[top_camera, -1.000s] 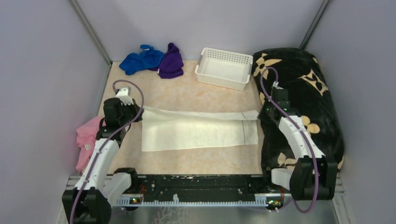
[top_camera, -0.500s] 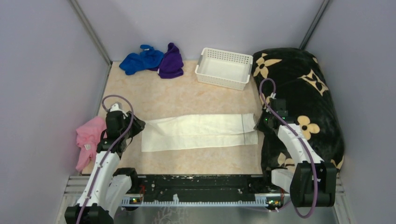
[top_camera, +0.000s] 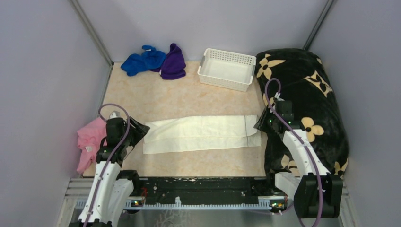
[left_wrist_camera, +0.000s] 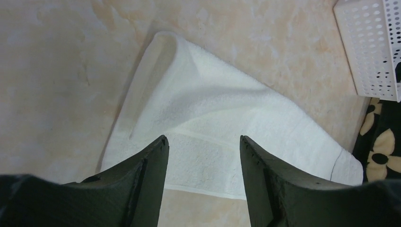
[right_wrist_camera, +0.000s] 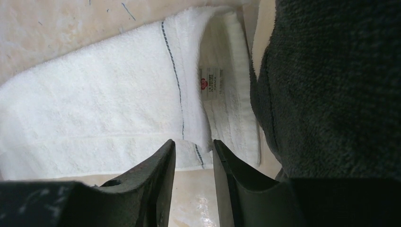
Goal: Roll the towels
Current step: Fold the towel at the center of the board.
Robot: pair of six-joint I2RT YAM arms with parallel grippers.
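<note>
A cream-white towel (top_camera: 201,134) lies folded lengthwise across the middle of the table (top_camera: 189,97). The left gripper (left_wrist_camera: 203,144) hangs released over its left end, fingers spread, gripping nothing. The right gripper (right_wrist_camera: 194,146) hovers parted at its right end beside the black flowered blanket (top_camera: 309,94). Blue towel (top_camera: 142,60) and purple towel (top_camera: 173,63) sit bunched at the far left.

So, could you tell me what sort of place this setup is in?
Probably a lab test cell for robot work: plain lilac walls box in a small table, with two arms bolted to a rail.
</note>
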